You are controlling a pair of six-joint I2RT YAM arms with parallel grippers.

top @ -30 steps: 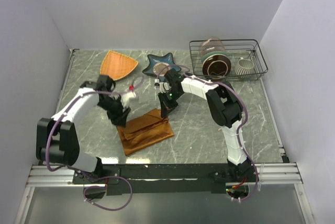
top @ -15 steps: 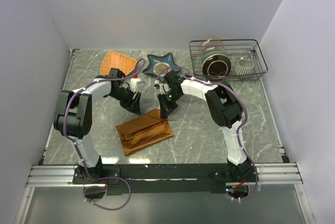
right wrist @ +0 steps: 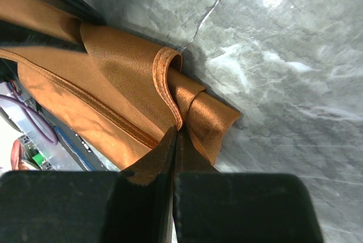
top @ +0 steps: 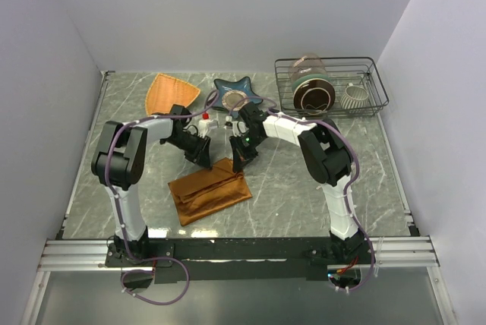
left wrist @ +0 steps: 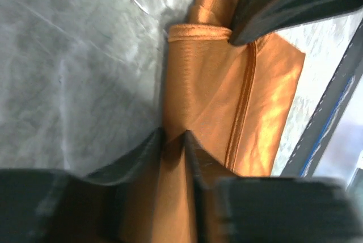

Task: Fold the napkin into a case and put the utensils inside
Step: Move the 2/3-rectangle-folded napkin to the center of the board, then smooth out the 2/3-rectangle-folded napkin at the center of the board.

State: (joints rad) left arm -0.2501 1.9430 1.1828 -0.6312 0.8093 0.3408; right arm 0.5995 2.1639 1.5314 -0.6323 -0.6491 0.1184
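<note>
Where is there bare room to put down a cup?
Bare marble lies between the napkin and the right arm, and right of that arm, in front of the wire rack. Crowded: the napkin's far edge, where left tool and right tool meet, near the star-shaped dish.

This was a robot test cell in a lab, not a home; plain white walls (top: 228, 14) boxed in a marble-patterned table (top: 288, 196); an aluminium rail (top: 243, 249) ran along its near edge, where the left arm (top: 125, 165) and the right arm (top: 326, 158) were bolted, trailing purple cables (top: 163, 291); a wire rack (top: 376, 86), a star-shaped dish (top: 228, 89) and a woven plate (top: 171, 91) sat at the far side as kitchenware.
</note>
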